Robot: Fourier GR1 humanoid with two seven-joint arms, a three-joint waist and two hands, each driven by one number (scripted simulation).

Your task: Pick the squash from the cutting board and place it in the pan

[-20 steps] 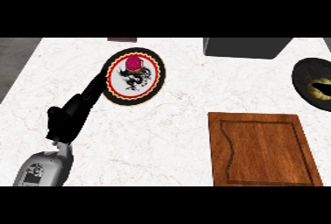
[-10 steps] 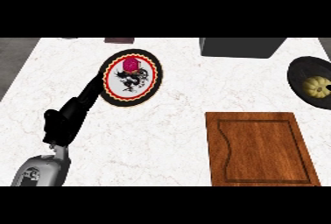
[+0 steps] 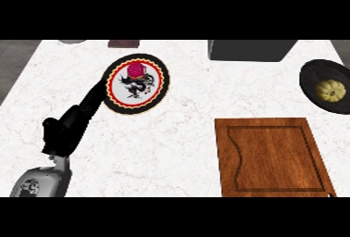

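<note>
Squash (image 3: 330, 90) now sitting in the pan (image 3: 311, 78) at the worktop's (image 3: 198, 106) right edge; a second ago half cut off by the frame, now in fuller view. Cutting board (image 3: 273, 159) bare. Placement looks done. Left hand (image 3: 68, 129) open, fingers straight, stretched toward the patterned plate (image 3: 123, 104), unchanged. Right hand out of view. Plenty of free worktop between plate and board; pan close to the right border.
</note>
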